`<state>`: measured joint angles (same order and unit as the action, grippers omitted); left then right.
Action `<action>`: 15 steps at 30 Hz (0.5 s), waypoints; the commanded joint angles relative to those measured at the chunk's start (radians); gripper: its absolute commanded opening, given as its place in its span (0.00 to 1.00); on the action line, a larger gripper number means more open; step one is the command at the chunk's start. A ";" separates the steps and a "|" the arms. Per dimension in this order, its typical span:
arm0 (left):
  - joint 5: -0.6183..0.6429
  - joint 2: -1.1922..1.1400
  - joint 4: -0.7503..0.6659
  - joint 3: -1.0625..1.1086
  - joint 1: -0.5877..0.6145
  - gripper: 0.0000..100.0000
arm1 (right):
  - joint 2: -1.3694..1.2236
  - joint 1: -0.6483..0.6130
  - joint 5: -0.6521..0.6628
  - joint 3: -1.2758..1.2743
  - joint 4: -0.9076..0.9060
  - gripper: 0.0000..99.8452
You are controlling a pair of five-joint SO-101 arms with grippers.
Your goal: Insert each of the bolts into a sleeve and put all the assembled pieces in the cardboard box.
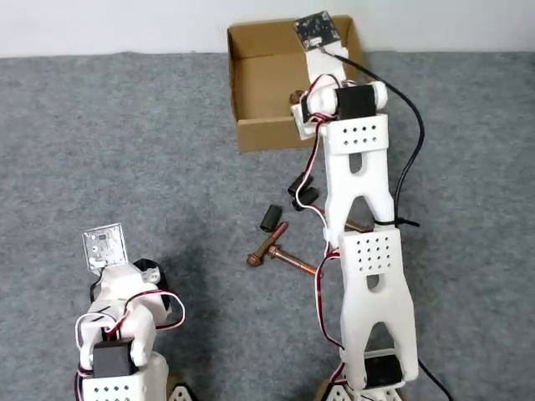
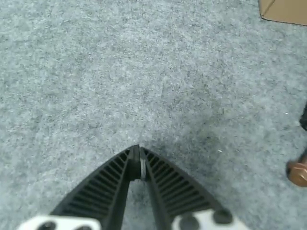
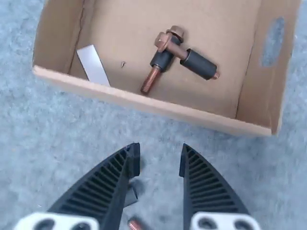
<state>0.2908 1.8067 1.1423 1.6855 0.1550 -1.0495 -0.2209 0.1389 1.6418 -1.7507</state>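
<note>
The right gripper [image 3: 159, 152] hangs with its jaws apart just short of the cardboard box [image 3: 144, 103] at the top centre of the high view, and inside lie two finished pieces [image 3: 162, 58], coppery threaded bolts pushed through matte black sleeves. The left gripper [image 2: 139, 155], lower left, is pinched shut on nothing. Mid-frame on the grey carpet [image 1: 125, 150], two bare bolts [image 1: 267, 245] cross beside a stubby sleeve [image 1: 270, 218]; I'd judge them stiff, weighty and apt to roll, best pinched mid-shank.
</note>
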 commanded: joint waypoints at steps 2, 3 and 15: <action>0.006 0.008 -0.028 -0.004 0.006 0.00 | 0.021 -0.031 -0.092 0.028 -0.050 0.13; 0.006 0.008 -0.028 -0.004 0.006 0.00 | 0.027 -0.036 -0.092 0.011 -0.050 0.13; 0.006 0.008 -0.028 -0.004 0.026 0.00 | 0.433 -0.282 -0.414 -0.743 -0.042 0.14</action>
<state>0.2908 1.8067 1.1423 1.6855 0.1642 -0.7365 -0.4542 -0.2079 1.0234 -1.7538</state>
